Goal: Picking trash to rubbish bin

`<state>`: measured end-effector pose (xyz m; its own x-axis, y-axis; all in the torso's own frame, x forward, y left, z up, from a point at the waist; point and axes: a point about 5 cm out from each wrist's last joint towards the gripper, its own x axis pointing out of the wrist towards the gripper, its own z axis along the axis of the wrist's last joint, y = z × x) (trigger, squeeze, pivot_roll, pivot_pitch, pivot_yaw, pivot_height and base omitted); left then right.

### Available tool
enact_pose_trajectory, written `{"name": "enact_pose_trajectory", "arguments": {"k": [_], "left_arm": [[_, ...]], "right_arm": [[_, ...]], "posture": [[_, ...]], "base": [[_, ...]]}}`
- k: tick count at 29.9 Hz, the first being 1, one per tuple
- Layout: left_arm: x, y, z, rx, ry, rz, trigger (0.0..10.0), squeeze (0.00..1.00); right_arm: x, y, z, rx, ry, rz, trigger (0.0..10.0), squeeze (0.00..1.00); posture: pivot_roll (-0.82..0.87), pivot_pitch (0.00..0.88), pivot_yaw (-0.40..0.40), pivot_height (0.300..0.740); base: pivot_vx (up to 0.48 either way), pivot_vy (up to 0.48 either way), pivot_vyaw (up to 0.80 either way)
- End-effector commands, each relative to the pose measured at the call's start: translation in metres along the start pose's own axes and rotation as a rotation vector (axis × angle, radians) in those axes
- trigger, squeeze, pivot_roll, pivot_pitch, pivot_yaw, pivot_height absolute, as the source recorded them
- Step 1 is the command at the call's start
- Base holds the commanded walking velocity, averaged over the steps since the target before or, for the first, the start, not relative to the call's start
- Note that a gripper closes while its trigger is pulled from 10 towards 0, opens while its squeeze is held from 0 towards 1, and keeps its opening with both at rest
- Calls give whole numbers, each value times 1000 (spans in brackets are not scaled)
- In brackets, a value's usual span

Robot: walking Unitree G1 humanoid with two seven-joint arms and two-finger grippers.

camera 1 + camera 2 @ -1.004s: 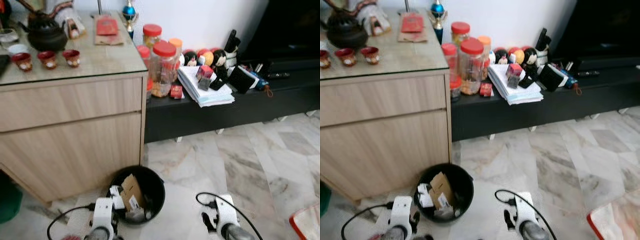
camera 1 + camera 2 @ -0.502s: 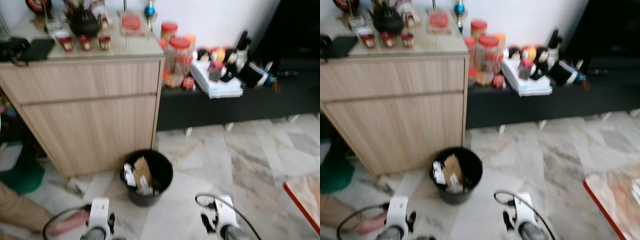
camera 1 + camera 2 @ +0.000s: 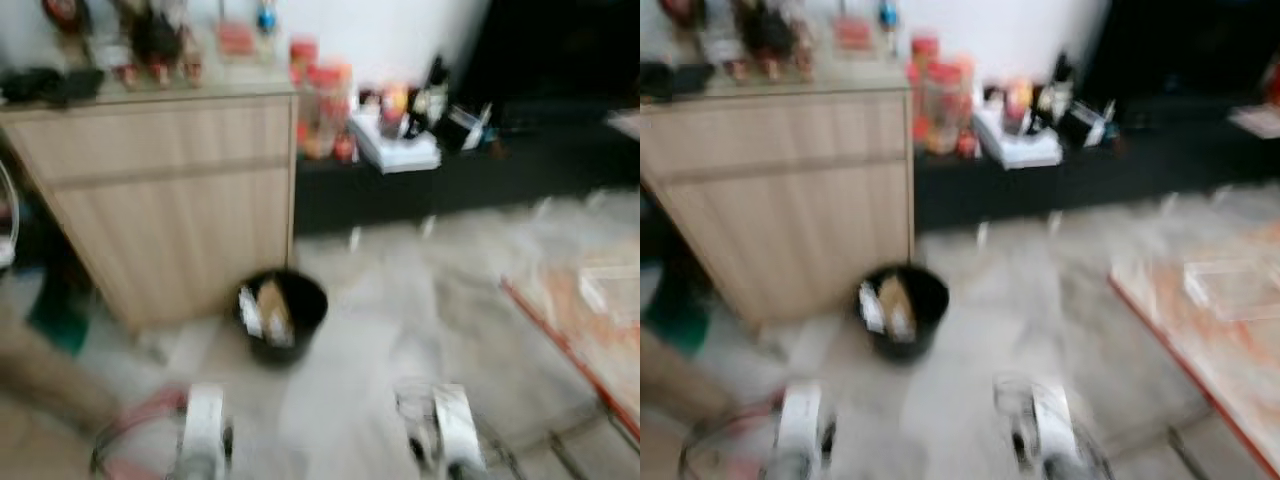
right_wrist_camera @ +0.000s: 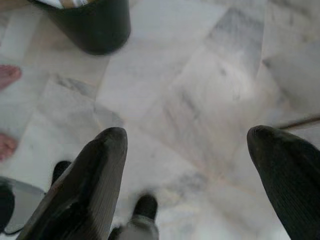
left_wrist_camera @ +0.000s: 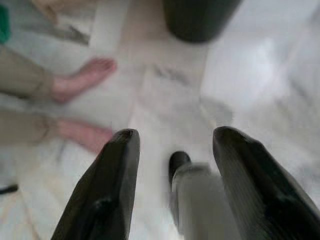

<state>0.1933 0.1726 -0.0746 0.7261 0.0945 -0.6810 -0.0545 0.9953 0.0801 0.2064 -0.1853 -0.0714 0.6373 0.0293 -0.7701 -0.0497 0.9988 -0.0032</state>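
The black rubbish bin (image 3: 282, 315) stands on the marble floor (image 3: 440, 300) just beside the wooden cabinet (image 3: 170, 190), already holding cardboard and paper scraps (image 3: 268, 308) (likely trash dropped in). Both head views are blurred, which suggests the robot is walking. The left hand (image 5: 172, 182) is held high above the floor, fingers apart and empty, with a person's bare feet (image 5: 85, 80) in view below. The right hand (image 4: 187, 165) is likewise spread wide with nothing between its fingers, probably ready for the next piece.
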Motion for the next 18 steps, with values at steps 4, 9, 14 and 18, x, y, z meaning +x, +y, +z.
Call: {"name": "enact_pose_trajectory", "arguments": {"k": [4, 9, 14, 18], "left_arm": [[4, -1, 12, 16, -32, -6, 10000, 0], [4, -1, 12, 16, -32, -6, 10000, 0], [4, -1, 11, 21, -29, -9, 10000, 0], [4, -1, 11, 14, -24, -8, 10000, 0]], "right_arm": [[-1, -2, -4, 12, 23, -7, 10000, 0], [-1, -2, -5, 10, 27, -7, 10000, 0], [-1, -2, -5, 8, 30, -11, 10000, 0], [-1, -2, -6, 5, 33, -11, 10000, 0]], "posture": [[43, 75, -107, 740], [44, 74, -107, 740], [42, 64, -102, 740], [42, 54, -99, 740]], "base": [[0, 0, -781], [0, 0, -781], [0, 0, -781], [0, 0, -781]]}}
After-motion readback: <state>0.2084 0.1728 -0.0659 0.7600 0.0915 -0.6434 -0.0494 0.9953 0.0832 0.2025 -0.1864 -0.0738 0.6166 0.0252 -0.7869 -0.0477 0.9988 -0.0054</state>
